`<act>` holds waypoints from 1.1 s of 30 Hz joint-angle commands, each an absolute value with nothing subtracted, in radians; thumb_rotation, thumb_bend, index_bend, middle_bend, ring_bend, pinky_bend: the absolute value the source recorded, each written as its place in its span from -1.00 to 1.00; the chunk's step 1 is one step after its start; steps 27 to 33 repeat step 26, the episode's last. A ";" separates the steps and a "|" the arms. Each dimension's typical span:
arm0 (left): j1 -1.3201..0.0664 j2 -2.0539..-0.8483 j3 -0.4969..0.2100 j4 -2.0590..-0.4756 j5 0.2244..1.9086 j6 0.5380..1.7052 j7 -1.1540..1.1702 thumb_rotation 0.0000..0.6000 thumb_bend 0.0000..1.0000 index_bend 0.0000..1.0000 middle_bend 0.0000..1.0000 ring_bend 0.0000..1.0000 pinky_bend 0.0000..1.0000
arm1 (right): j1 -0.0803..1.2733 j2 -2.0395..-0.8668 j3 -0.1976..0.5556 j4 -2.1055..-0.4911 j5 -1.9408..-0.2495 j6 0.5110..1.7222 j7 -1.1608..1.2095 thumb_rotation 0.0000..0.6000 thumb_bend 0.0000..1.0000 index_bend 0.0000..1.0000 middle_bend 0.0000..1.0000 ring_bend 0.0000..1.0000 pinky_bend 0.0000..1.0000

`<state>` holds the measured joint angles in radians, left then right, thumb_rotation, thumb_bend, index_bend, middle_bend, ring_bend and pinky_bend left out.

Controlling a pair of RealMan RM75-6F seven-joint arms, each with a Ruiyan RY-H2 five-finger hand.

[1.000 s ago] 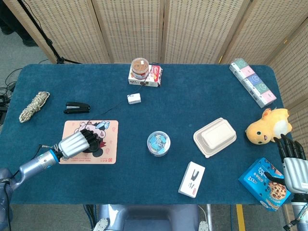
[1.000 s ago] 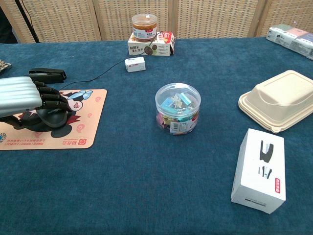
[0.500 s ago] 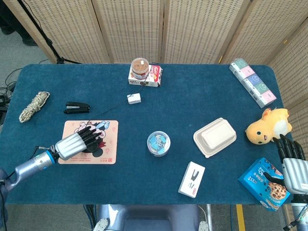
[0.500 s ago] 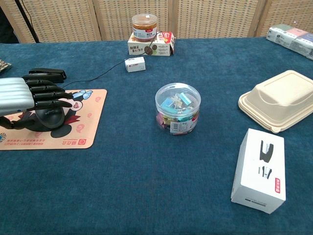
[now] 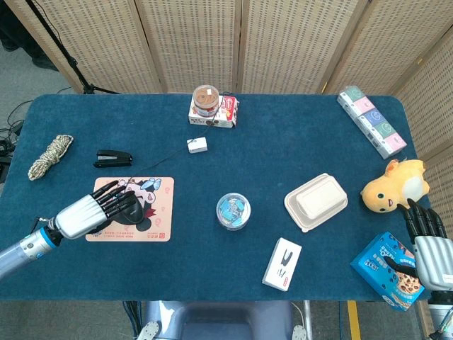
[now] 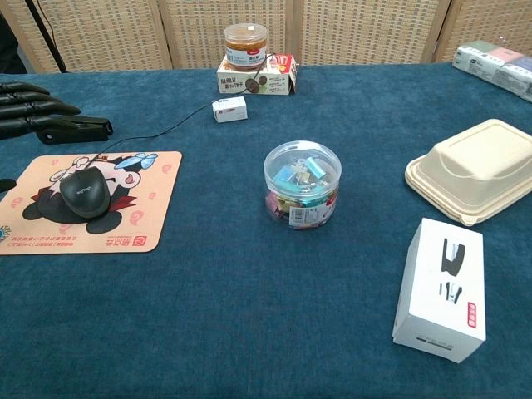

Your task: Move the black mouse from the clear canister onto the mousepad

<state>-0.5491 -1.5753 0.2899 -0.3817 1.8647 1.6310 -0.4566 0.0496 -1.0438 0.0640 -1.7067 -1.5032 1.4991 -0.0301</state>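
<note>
The black mouse [image 6: 85, 193] lies on the pink cartoon mousepad [image 6: 133, 224], its thin cable trailing back toward a small white box [image 6: 230, 109]. My left hand [image 5: 92, 210] hovers over the pad's left part [image 5: 159, 212] with fingers spread and nothing in it. In the chest view only its fingertips [image 6: 33, 100] show at the left edge, well above the mouse. In the head view the mouse [image 5: 132, 206] peeks out just past those fingers. The clear canister [image 6: 302, 184] of clips stands mid-table. My right hand [image 5: 427, 237] hovers open at the far right edge.
A black stapler [image 5: 113, 158] and a rope coil [image 5: 49, 156] lie beyond the pad. A takeout box [image 5: 316, 202], a white stapler carton [image 5: 282, 263], a yellow plush [image 5: 393, 188] and a blue cookie box [image 5: 389, 269] fill the right side. A jar on a carton [image 5: 209, 106] stands at the back.
My left hand has released the mouse, opened its fingers, lifted and drawn back to the left. The mouse stays on the mousepad, now uncovered in the chest view.
</note>
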 commanded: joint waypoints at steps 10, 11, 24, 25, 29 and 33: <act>-0.362 -1.159 0.225 -1.299 1.605 1.545 -0.313 0.98 -0.62 -1.00 -1.00 -1.00 -1.00 | 0.039 -1.022 0.037 -1.732 -1.581 1.529 0.002 1.00 -1.00 -1.00 -1.00 -1.00 -1.00; -0.337 -1.146 0.220 -1.349 1.574 1.545 -0.315 1.00 -0.62 -1.00 -1.00 -1.00 -1.00 | 0.040 -1.022 0.034 -1.733 -1.589 1.529 0.003 1.00 -1.00 -1.00 -1.00 -1.00 -1.00; -0.170 -1.162 0.146 -1.464 1.424 1.578 -0.230 1.00 -0.71 -1.00 -1.00 -1.00 -1.00 | 0.025 -1.014 0.012 -1.739 -1.649 1.565 0.006 1.00 -1.00 -1.00 -1.00 -1.00 -1.00; -0.168 -1.158 0.144 -1.465 1.426 1.569 -0.232 1.00 -0.71 -1.00 -1.00 -1.00 -1.00 | 0.023 -1.013 0.010 -1.740 -1.653 1.570 0.005 1.00 -1.00 -1.00 -1.00 -1.00 -1.00; -0.166 -1.155 0.140 -1.465 1.431 1.563 -0.233 1.00 -0.71 -1.00 -1.00 -1.00 -1.00 | 0.021 -1.013 0.009 -1.742 -1.657 1.574 0.004 1.00 -1.00 -1.00 -1.00 -1.00 -1.00; -0.166 -1.155 0.140 -1.465 1.431 1.563 -0.233 1.00 -0.71 -1.00 -1.00 -1.00 -1.00 | 0.021 -1.013 0.009 -1.742 -1.657 1.574 0.004 1.00 -1.00 -1.00 -1.00 -1.00 -1.00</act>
